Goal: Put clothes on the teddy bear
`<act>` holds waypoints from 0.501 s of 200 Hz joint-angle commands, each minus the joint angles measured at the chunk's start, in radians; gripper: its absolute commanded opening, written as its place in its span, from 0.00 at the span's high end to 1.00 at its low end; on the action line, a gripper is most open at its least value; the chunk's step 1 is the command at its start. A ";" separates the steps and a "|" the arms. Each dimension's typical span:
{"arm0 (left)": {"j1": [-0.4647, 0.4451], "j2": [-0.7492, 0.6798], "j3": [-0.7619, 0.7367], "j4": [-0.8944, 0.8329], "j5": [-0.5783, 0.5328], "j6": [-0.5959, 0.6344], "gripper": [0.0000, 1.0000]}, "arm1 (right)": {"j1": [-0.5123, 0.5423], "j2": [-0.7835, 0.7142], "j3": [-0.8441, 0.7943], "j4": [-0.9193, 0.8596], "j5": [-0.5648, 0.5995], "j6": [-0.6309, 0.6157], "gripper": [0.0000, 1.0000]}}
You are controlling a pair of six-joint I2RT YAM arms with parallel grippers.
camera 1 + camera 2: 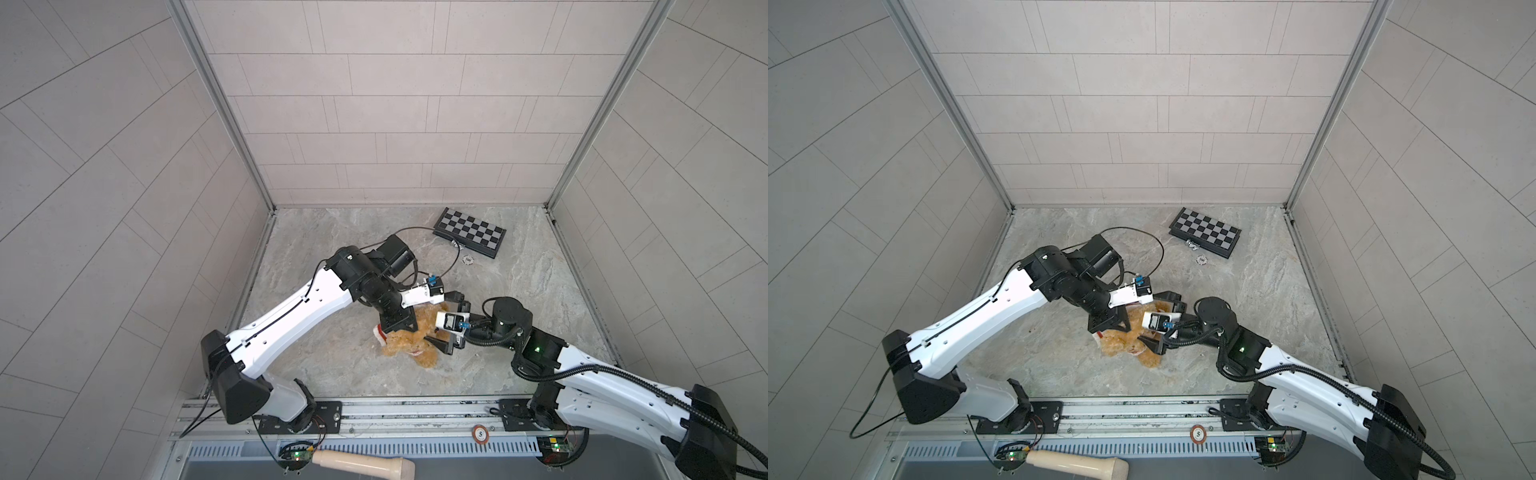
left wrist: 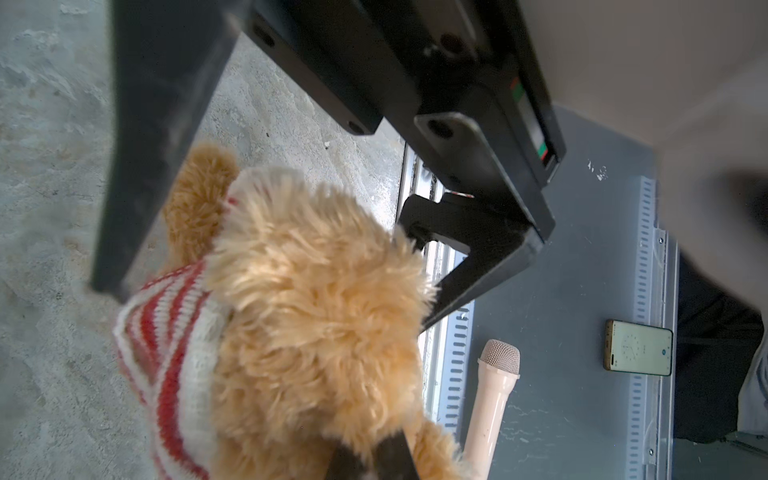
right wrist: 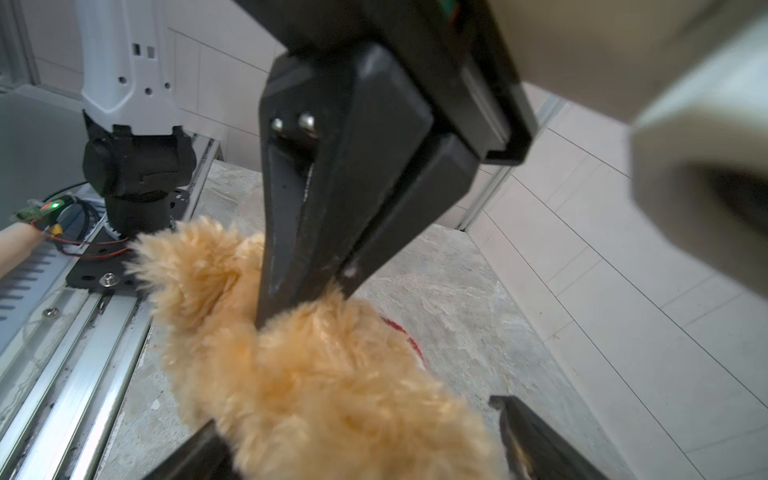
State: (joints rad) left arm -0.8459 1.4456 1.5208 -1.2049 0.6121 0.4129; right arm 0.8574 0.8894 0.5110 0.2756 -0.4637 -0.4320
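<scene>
step: we reckon sweater (image 2: 166, 332) is half on teddy bear (image 1: 411, 345), bunched beside left pincer (image 3: 299, 301) | left pincer together, tips in fur | right pincer (image 3: 353, 415) apart, straddling bear | next: we grab hem, tug

A folded black-and-grey chequered chessboard (image 1: 469, 232) (image 1: 1205, 233) is seen lying flat at the back of the grey marble-patterned counter (image 1: 540, 299), and a small white-and-grey poker chip (image 1: 468, 259) is set just beside its near edge. An orange-rimmed round chip marked 5 (image 1: 480, 434) is laid on the aluminium rail (image 1: 395, 411) at the front. Beyond the rail, a pale pink microphone with a mesh head (image 2: 490, 407) is laid on its side on a grey metal shelf (image 2: 561, 249), with a gold-edged smartphone with a lit screen (image 2: 638, 348) placed near it.
</scene>
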 commanded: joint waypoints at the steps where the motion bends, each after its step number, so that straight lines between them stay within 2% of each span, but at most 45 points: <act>1: -0.015 -0.044 -0.001 0.074 0.055 0.016 1.00 | 0.021 0.023 0.063 -0.056 -0.073 -0.063 0.19; 13: -0.015 -0.063 -0.011 0.111 0.044 0.003 1.00 | 0.027 0.023 0.066 -0.068 -0.079 -0.069 0.32; 29: -0.010 -0.067 -0.012 0.138 0.042 -0.007 1.00 | 0.033 0.018 0.061 -0.063 -0.095 -0.063 0.58; 40: -0.008 -0.058 -0.004 0.139 0.035 -0.007 1.00 | 0.038 0.019 0.061 -0.065 -0.096 -0.058 0.71; 60: 0.002 -0.062 -0.016 0.170 0.037 -0.018 1.00 | 0.041 0.022 0.068 -0.093 -0.055 -0.063 1.00; 81: 0.046 -0.100 -0.070 0.264 0.047 -0.085 1.00 | 0.040 0.006 0.054 -0.091 0.004 -0.066 1.00; 93: 0.132 -0.171 -0.169 0.420 0.099 -0.220 0.72 | 0.030 -0.006 0.035 -0.055 0.052 -0.042 1.00; 100: 0.212 -0.230 -0.256 0.548 0.140 -0.350 0.49 | 0.005 -0.003 0.029 -0.022 0.056 -0.006 1.00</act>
State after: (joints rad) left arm -0.7860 1.3506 1.4124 -1.0264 0.6361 0.3286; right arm 0.8837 0.9043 0.5533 0.1879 -0.4465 -0.4660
